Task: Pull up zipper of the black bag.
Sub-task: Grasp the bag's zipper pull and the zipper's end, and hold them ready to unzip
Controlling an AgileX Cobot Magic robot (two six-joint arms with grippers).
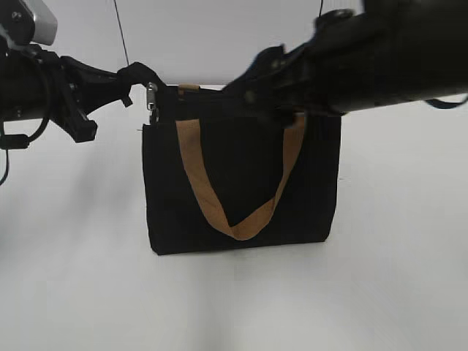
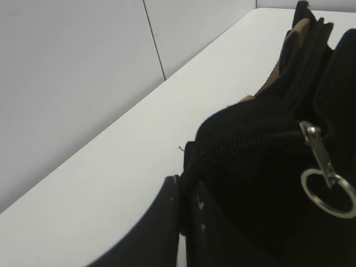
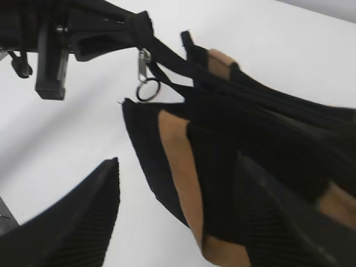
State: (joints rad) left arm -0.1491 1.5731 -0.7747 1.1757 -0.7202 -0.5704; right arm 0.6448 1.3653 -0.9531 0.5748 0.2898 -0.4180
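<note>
Matt black woven cloth makes up the black bag [image 1: 241, 197], its weave soaking up light. Across its front panel runs a tan strap [image 1: 241, 219] of flat webbing, faintly ribbed. At the bag's top left corner, the zipper [image 2: 250, 142] shows dull black teeth, ending in a shiny silver metal pull tab [image 2: 325, 178] with a polished ring. The white surface [image 1: 73, 278] beneath the bag looks smooth and softly matt. Beside the bag, the right pincer [image 3: 183, 217] fingers carry fine ridges, possibly rubber.
</note>
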